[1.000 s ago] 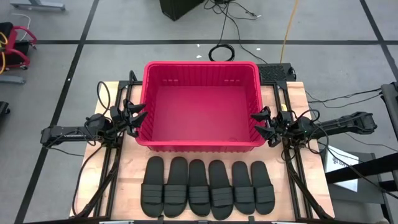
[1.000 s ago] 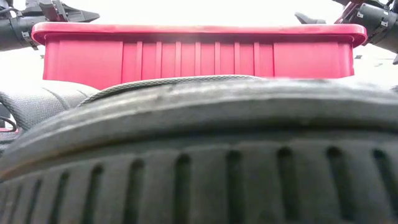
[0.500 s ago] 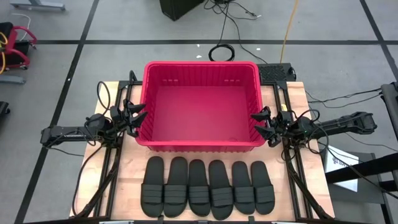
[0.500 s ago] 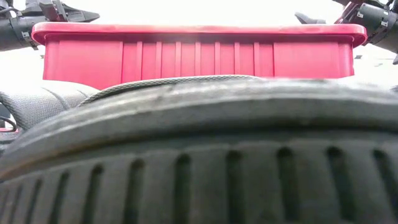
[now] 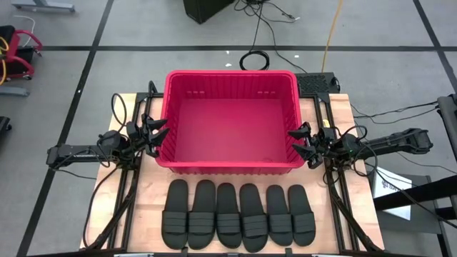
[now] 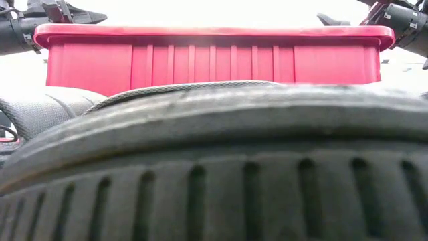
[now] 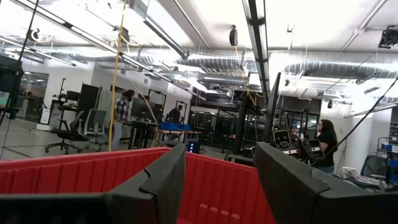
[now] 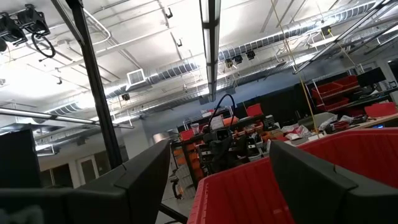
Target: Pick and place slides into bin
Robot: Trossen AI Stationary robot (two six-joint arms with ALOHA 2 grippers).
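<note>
The wooden table [image 5: 150, 196] carries everything, its dark metal frame rails [image 5: 128, 185] running along both sides, and grey floor with cables [image 5: 285, 21] lies all around it. The bin [image 5: 230, 168] is the largest thing on it, a red tub sitting at the middle toward the far edge, open at the top with nothing inside. In front of it, on the near strip of the table, the slides [image 5: 239, 214] lie in one row of six, soles flat, packed side by side and just short of the bin's near wall. The left gripper [image 5: 152, 135] hangs just outside the bin's left wall, near the rim, with its fingers spread apart and nothing between them; the right gripper [image 5: 301, 145] hangs likewise against the right wall, fingers also parted and bare. From table height one slide's ribbed sole edge fills most of the picture and blocks the rest of the row, so only the upper band of the bin's ribbed wall shows above it. Each wrist camera looks over the red rim into the room, where ceiling ducts, desks and a person [image 7: 323, 140] standing far off can be made out; the slides are cut off from both of those views.
</note>
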